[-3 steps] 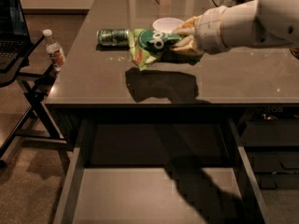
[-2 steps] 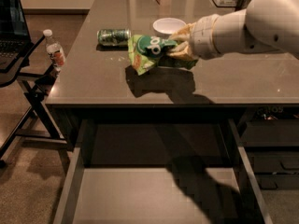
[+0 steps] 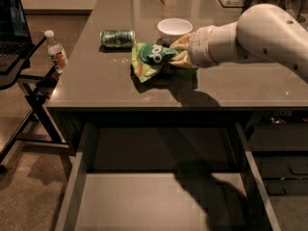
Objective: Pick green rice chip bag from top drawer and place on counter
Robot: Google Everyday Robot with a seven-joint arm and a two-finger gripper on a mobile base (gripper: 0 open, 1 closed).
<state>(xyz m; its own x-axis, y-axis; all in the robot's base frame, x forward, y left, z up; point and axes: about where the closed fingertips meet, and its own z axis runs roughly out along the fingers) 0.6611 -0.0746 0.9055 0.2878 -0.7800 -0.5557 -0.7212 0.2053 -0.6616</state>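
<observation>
The green rice chip bag is a crinkled light-green pouch with a dark green round logo. It hangs low over the counter, its lower edge at or just above the surface, near the middle. My gripper holds the bag's right end, fingers closed on it, with the white arm reaching in from the right. The top drawer is pulled out below the counter's front edge, and its pale bottom shows bare.
A green metal can lies on its side left of the bag. A white bowl stands just behind the gripper. A water bottle stands on a black stand at left. Dark narrower drawers sit at right.
The arm has lowered the bag toward the counter surface. The gripper keeps its hold on it.
</observation>
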